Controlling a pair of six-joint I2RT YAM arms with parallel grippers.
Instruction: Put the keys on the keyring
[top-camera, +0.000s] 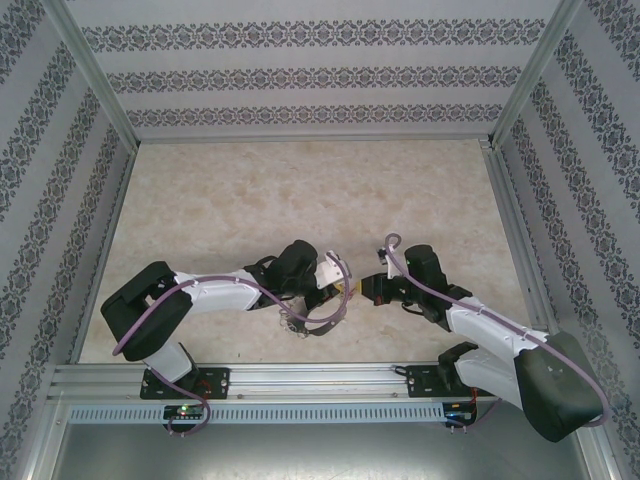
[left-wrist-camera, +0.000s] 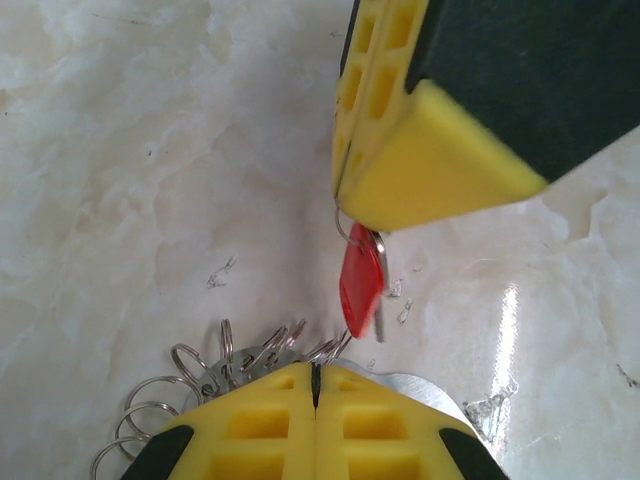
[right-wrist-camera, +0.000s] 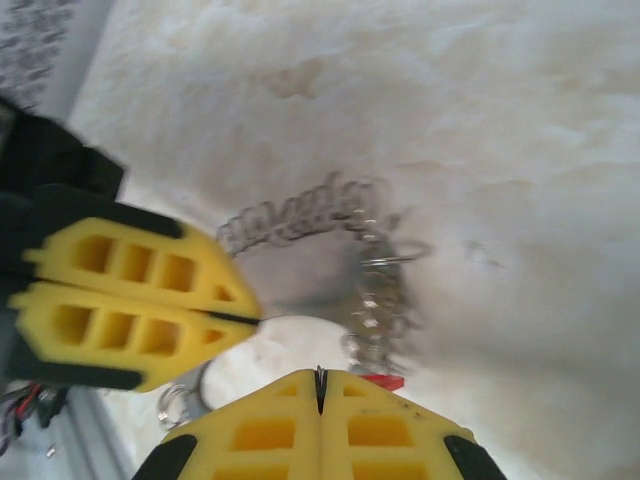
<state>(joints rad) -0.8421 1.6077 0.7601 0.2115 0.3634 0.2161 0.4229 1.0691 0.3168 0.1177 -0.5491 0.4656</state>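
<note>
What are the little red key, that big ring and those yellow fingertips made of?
The key: glossy red head, likely plastic; thin silvery blade, apparently metal. The keyring: grey metal by its dull sheen, edged with shiny wire loops. The tools' yellow fingertips: matte, moulded with hollow cells, probably plastic or rubber; can't tell which.

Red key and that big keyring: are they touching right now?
Cannot tell. In the left wrist view the red key, hanging from the right gripper, has its tip beside the loops of the keyring, but no plain contact or gap shows.
</note>
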